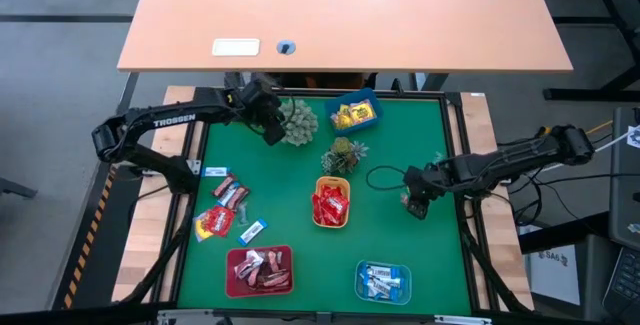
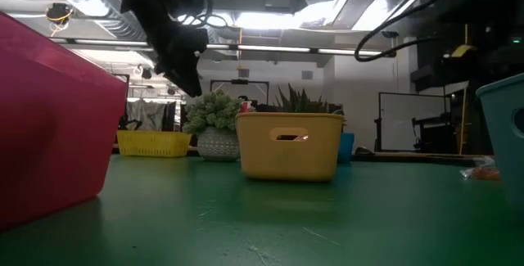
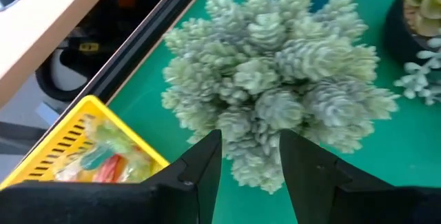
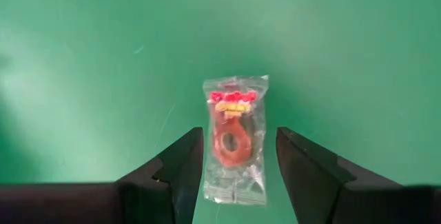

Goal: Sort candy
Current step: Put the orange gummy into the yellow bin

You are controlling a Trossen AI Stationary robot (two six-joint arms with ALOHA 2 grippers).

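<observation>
A clear-wrapped red ring candy [image 4: 236,141] lies flat on the green mat. My right gripper [image 4: 239,133] hovers over it, open, one finger on either side and neither touching it; in the high view this gripper [image 1: 415,205] is at the mat's right. Loose candy [image 1: 225,210] lies at the mat's left. My left gripper [image 3: 250,158] is open with nothing held, over a pale green spiky plant ball [image 3: 275,79] at the far left of the mat [image 1: 268,115]. Beside it stands a yellow tray [image 3: 83,124] holding wrapped candy.
Trays stand on the mat: a blue one with yellow candy [image 1: 355,113], a yellow one with red candy [image 1: 331,203], a red one [image 1: 260,270] and a blue one [image 1: 383,281] at the near edge. A second plant [image 1: 343,155] lies mid-mat.
</observation>
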